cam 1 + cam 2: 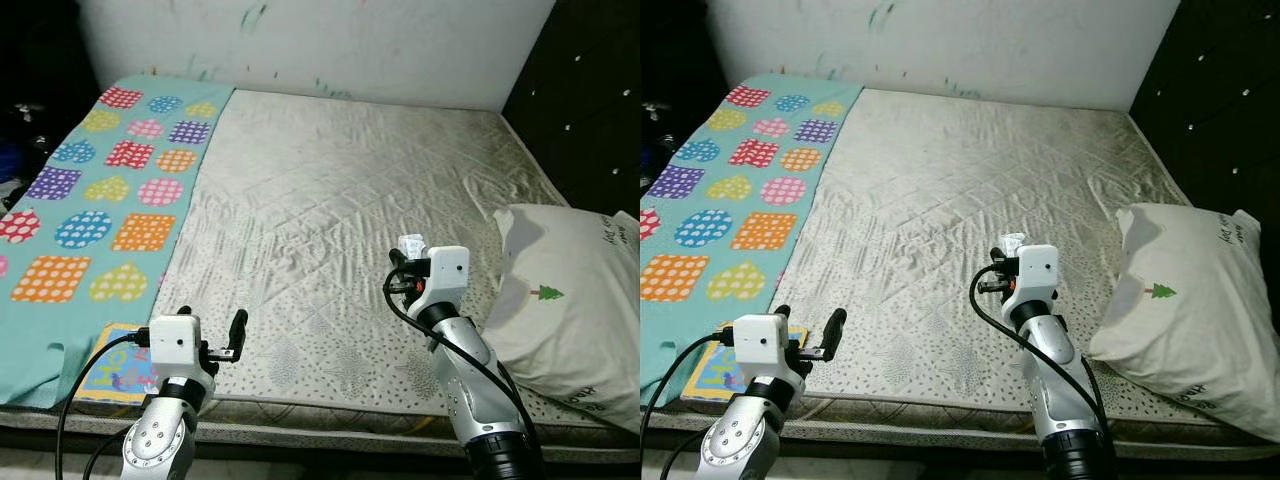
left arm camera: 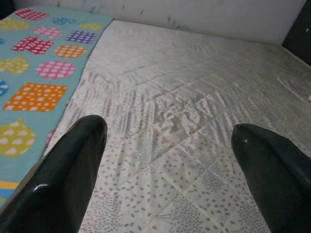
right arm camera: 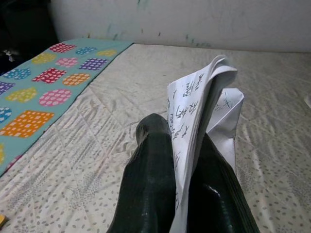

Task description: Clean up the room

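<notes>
Head view: right gripper (image 1: 405,262) sits centre-right over the mattress (image 1: 330,200), clamped on a folded paper (image 1: 411,243); the pillow (image 1: 570,300) lies at right.

Left wrist view: left gripper (image 2: 167,141), fingers spread wide, nothing between them, blanket (image 2: 34,73) upper left.

Right wrist view: the printed paper is pinched between both fingers (image 3: 150,184).

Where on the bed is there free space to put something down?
The beige quilted mattress is bare across its middle, between the turquoise blanket with coloured patches and the white pillow with a small green tree, up to the white wall. The near edge is crowded: right gripper holds folded printed paper, left gripper hovers open.
</notes>
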`<state>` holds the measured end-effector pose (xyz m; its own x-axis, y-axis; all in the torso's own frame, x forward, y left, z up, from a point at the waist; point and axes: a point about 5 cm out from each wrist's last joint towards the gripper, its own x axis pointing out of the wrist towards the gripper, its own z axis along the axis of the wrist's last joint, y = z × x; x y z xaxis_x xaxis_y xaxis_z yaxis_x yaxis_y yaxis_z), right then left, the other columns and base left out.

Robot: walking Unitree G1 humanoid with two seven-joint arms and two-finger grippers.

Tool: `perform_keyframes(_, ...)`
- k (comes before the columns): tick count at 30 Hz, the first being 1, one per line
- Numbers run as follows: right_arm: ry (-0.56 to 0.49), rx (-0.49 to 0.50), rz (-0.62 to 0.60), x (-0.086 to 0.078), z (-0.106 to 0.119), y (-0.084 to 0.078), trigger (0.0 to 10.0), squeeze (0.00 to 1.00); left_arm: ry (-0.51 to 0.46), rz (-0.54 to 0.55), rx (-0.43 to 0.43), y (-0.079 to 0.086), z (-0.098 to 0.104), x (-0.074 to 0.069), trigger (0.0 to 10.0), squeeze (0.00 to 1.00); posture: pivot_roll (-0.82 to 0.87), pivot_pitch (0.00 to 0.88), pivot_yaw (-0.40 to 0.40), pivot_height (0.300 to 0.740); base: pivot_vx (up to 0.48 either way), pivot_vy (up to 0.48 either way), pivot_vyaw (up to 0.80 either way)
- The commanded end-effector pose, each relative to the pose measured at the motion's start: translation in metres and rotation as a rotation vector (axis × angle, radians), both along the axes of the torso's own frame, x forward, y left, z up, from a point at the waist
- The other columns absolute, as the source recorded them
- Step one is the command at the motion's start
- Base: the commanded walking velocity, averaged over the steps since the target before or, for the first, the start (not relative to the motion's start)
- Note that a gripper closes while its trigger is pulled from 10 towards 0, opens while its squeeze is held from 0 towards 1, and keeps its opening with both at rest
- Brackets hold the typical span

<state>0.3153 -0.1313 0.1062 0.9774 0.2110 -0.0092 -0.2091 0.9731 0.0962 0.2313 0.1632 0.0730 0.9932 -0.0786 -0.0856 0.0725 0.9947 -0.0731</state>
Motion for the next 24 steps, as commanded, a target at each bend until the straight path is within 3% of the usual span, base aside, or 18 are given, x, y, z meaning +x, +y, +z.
perform_keyframes(1,-0.010,-0.011,-0.002,0.0013,0.0034,-0.0011,10.0,0.00,-0.008,-0.007,-0.003,-0.0013,0.0035,0.0009,10.0,0.00,-0.05,0.085,-0.070,0.740,0.000,0.000,0.00)
perform_keyframes(24,-0.002,-0.024,-0.003,0.0006,0.0008,-0.0027,10.0,0.00,0.002,-0.014,-0.010,-0.0025,0.0031,0.0013,10.0,0.00,-0.06,0.094,-0.069,0.740,0.000,0.308,0.00)
